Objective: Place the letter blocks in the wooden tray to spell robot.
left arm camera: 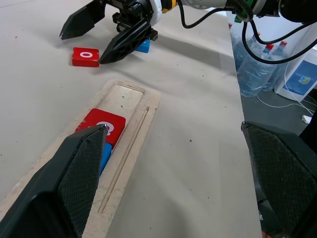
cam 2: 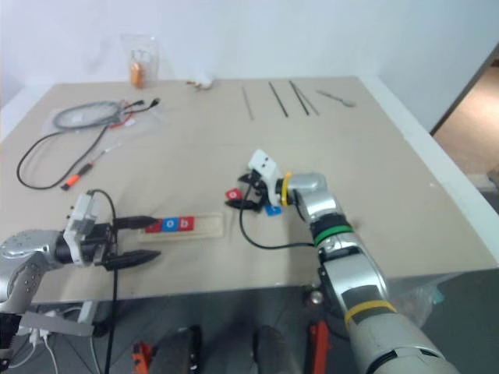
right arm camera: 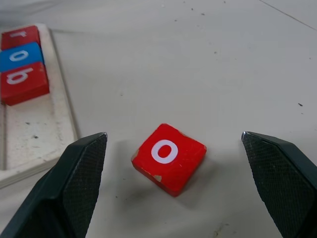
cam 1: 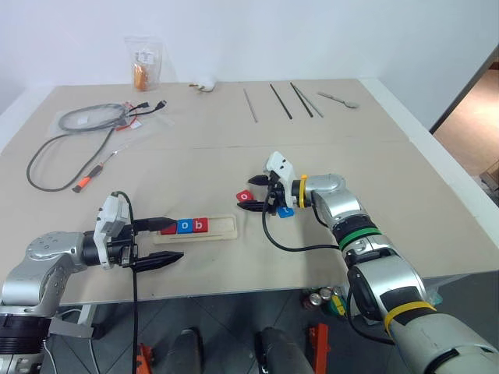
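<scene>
Right gripper hovering over the red "o" block, fingers wide apart, nothing held.
Tray holds r, o, b; left gripper beside it, fingers apart.

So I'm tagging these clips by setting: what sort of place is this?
Probably a robotics lab or workshop: a plain work table holds loose cables and thin rods, and water bottles stand on the floor beside it.
</scene>
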Motion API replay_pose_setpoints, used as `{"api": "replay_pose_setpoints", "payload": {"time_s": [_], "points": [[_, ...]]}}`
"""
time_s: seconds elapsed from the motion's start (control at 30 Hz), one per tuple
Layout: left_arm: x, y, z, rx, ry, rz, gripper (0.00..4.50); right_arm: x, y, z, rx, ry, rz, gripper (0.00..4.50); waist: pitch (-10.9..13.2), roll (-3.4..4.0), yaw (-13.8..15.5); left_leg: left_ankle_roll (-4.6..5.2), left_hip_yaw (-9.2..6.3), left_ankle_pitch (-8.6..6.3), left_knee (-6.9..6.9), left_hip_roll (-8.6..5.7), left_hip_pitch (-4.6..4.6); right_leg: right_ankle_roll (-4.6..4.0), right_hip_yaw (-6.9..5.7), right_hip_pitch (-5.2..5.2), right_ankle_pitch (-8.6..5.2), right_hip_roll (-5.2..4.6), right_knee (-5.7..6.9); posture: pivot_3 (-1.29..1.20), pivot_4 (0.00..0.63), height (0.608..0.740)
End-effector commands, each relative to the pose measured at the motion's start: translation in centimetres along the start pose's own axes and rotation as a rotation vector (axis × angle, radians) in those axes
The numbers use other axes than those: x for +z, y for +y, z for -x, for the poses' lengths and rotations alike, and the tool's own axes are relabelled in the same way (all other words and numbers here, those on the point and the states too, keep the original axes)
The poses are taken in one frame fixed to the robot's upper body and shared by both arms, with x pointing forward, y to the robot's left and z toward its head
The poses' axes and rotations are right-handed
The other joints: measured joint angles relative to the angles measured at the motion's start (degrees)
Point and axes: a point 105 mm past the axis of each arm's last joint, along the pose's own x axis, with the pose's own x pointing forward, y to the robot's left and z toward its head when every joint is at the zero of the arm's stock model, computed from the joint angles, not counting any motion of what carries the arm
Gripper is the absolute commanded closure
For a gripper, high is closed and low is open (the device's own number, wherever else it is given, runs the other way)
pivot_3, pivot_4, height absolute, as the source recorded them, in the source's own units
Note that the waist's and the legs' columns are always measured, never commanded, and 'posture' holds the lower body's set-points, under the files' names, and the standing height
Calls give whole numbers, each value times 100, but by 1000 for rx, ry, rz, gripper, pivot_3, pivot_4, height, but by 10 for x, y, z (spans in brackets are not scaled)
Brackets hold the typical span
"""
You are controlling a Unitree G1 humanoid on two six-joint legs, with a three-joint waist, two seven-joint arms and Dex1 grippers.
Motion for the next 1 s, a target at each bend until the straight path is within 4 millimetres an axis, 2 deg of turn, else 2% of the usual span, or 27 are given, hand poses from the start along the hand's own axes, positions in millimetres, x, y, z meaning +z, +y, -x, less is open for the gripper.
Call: {"api": "replay_pose_setpoints", "payload": {"time_s": [0.03, 0.53, 0.77, 1.0], "points": [[7, 0, 0, -4, -10, -32, 0, 7, -5, 7, -25, 4, 55, 258, 0, 0, 0, 0, 0, 0, 0, 0, 0, 0, 0, 0, 0, 0, 0, 0, 150, 740], [5, -2, -3, -8, -17, -20, 0, 9, 6, -2, -66, -8, 117, 258, 0, 0, 1, 0, 0, 0, 0, 0, 0, 0, 1, -2, 0, 1, 0, 0, 150, 740], [4, -3, -3, -5, -17, -15, 0, 19, 5, 6, -94, -40, 137, 258, 0, 0, 3, 0, 0, 0, 0, 0, 0, 0, 2, -2, 0, 1, 0, 0, 150, 740], [4, -3, -6, -9, -16, -12, 0, 13, 2, 8, -123, -4, 118, 258, 0, 0, 4, 0, 0, 0, 0, 0, 0, 0, 2, -1, 0, 1, 0, 0, 150, 740]]}}
